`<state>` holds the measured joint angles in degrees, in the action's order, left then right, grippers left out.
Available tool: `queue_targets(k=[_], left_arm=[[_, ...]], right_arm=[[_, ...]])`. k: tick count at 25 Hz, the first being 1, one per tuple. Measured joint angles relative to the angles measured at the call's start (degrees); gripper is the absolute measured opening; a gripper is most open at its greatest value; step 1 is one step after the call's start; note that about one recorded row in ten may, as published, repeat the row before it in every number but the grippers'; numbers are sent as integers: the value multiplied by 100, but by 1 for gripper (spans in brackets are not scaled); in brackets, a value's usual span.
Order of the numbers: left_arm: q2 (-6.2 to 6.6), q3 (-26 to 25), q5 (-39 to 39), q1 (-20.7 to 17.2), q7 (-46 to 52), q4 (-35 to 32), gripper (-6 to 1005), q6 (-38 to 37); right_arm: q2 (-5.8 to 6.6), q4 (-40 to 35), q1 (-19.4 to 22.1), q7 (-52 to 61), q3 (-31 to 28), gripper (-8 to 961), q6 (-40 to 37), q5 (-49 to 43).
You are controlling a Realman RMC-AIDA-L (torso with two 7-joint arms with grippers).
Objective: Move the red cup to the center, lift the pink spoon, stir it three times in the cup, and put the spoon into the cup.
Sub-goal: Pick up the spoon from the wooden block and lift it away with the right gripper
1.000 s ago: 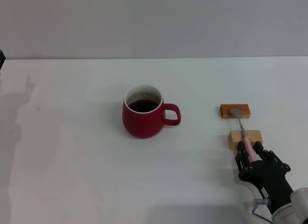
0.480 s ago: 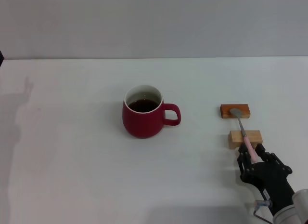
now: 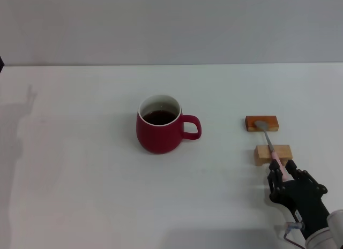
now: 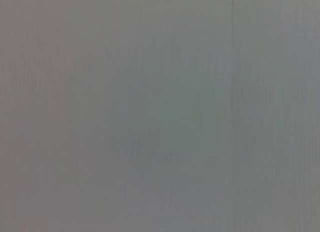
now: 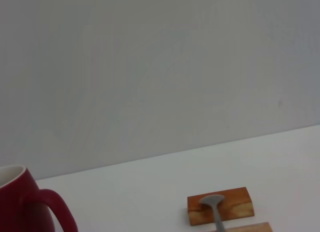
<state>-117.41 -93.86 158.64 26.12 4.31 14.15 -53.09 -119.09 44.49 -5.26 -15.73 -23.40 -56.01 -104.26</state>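
Where pink spoon (image 3: 271,151) ends (handle): right pincer (image 3: 282,173).

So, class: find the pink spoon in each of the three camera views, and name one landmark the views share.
Head view: the pink spoon lies at lower right across two wooden blocks, its handle end at the right gripper.
Left wrist view: not in it; only a blank grey surface.
Right wrist view: only its grey bowl and neck, at the bottom edge.
Shared landmark: the darker wooden block under the bowl.
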Motion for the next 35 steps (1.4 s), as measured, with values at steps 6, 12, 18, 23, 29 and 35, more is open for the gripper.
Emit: queue_targets(k=[6, 12, 18, 23, 29, 35], left_arm=[[-1, 0, -3, 5, 0, 0, 829, 0], [-1, 0, -21, -1, 0, 0, 829, -12], [-1, -1, -21, -2, 0, 0, 829, -38], [-1, -7, -21, -2, 0, 0, 829, -42], [-1, -9, -27, 5, 0, 0, 829, -44], [-9, -9, -27, 15, 0, 0, 829, -44]], right_arm=[[0, 10, -8, 0, 3, 278, 12, 0], [1, 15, -23, 0, 3, 273, 25, -19], [7, 25, -27, 0, 3, 270, 29, -17], [9, 25, -28, 0, 3, 271, 34, -8], [9, 7, -42, 0, 3, 266, 48, 1], [9, -6, -57, 0, 3, 262, 73, 3]])
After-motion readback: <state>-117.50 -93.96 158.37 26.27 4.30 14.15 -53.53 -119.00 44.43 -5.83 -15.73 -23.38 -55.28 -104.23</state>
